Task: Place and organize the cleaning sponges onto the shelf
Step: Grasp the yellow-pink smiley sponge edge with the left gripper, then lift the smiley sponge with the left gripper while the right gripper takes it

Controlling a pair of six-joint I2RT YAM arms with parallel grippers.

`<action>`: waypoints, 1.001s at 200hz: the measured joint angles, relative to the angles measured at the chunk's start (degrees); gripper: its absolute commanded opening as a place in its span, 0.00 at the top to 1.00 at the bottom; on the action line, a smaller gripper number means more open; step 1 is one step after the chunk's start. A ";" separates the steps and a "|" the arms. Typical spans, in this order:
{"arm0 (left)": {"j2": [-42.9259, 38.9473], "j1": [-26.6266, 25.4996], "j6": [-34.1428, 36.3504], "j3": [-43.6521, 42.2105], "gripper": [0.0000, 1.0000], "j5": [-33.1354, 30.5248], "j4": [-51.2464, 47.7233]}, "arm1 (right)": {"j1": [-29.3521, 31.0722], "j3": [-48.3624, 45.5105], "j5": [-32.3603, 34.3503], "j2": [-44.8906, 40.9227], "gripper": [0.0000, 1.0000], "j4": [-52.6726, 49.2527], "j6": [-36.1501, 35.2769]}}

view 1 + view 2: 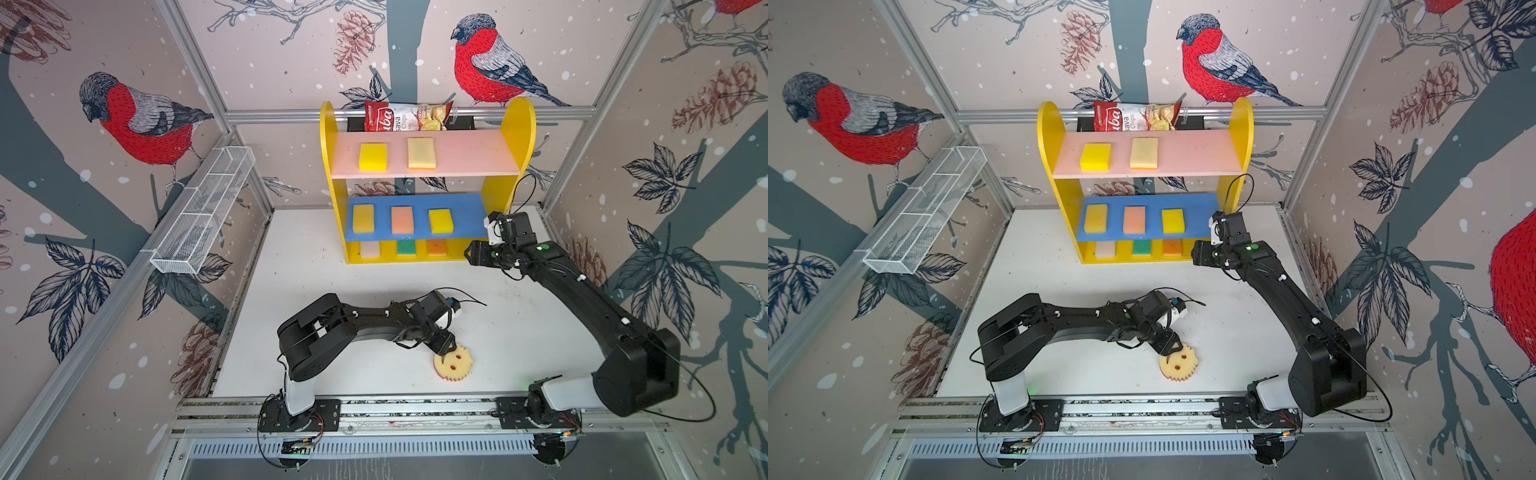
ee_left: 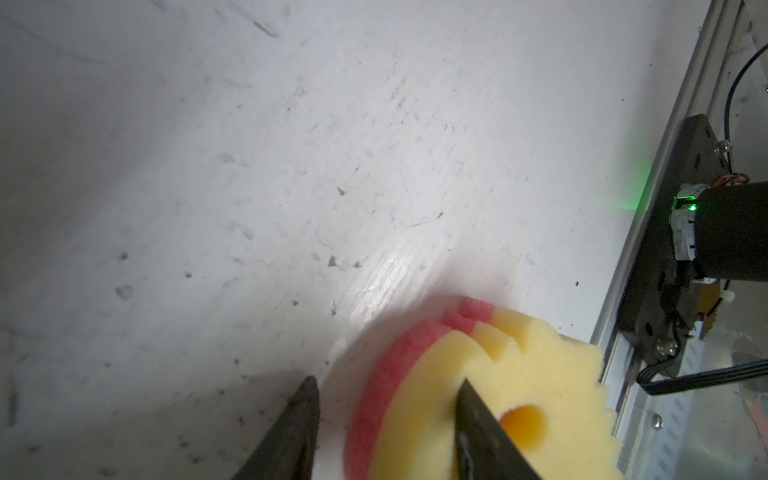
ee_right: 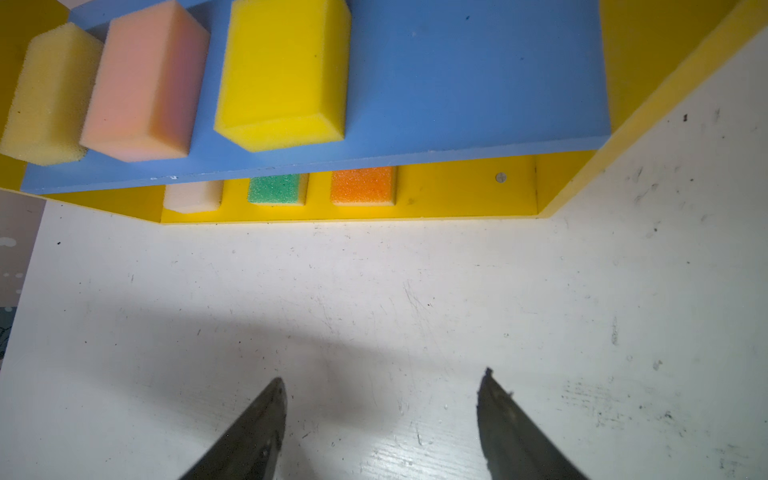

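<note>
L gripper (image 2: pixel 387 380) jaws apart astride smiley sponge (image 1: pixel 457 363), R gripper (image 3: pixel 383 374) spread, bag (image 1: pixel 405 116) "sava Chips"

Bird-print walls (image 1: pixel 83 216) (red bullfinches), scuffed white tabletop (image 1: pixel 311 291)

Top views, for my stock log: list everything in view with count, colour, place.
Rectangular foam sponges: eight; yellow and cream on the pink board, two yellow and one peach on the blue board, cream, green, orange on the base.
Round smiley-face sponge: one, yellow with pink backing, on the white table.
Wooden shelf: one, yellow sides, at the table's back.
Chips bag: one, red-and-white, behind the pink board.
Wire-mesh rack: one, white, on the left wall.
Left gripper: astride the smiley sponge.
Right gripper: open, empty, before the shelf's right end.
</note>
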 measured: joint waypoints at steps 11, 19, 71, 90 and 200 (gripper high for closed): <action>0.22 -0.02 0.00 0.63 0.71 0.48 -0.68 | -0.22 0.00 -0.15 0.24 0.28 0.02 0.00; 0.28 -0.13 0.02 1.09 0.80 0.46 -0.98 | -0.42 0.11 -0.24 0.55 0.28 0.00 -0.02; -0.17 1.73 0.35 3.87 1.00 -3.02 -5.38 | -1.42 0.35 -1.70 1.51 0.30 0.11 -0.02; -1.88 4.17 -0.48 4.09 1.00 -4.42 -7.32 | -1.66 0.35 -1.90 1.62 0.30 0.07 -0.02; -15.78 15.72 -1.14 -0.52 1.00 -10.19 -8.17 | 1.97 -1.55 -7.67 3.82 0.26 3.91 2.95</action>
